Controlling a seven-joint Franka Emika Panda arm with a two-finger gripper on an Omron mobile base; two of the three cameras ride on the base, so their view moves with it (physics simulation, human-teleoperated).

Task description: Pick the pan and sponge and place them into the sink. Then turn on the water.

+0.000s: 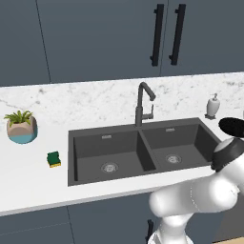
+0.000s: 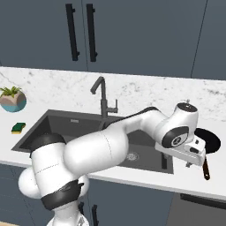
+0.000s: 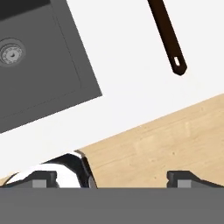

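**Jaws wide apart above the counter front, pan handle ahead of them**

I see the gripper (image 3: 113,178) with its two fingertips (image 3: 43,178) spread wide at the bottom of the hand view, nothing between them. Released, holding nothing. In the right base view the gripper (image 2: 193,155) hangs just off the right end of the sink (image 2: 31,132), over the front edge of the counter (image 2: 145,178).

The pan (image 2: 211,142) sits on the counter right of the sink, near the right basin's outer rim, its dark brown handle (image 2: 205,168) pointing toward the counter's front edge. In the hand view the handle (image 3: 168,37) lies well apart from the jaws, up toward the top of the picture, not lined up between them. The sink's corner (image 3: 85,83) shows with one drain.

The sponge (image 1: 54,159) lies on the counter just left of the sink's left rim, green side up; the sponge (image 2: 18,128) sits nearer the front edge than the plant pot (image 1: 21,127).

Hidden or cut off: the pan (image 1: 233,126) is clipped by the picture's right edge in the left base view and partly behind the arm. In the right base view the hand covers the pan's left part. The pan bowl is out of frame in the hand view, handle end only. The faucet (image 1: 142,102) stands at the sink's back rim, a soap dispenser (image 1: 213,105) near the back right corner.
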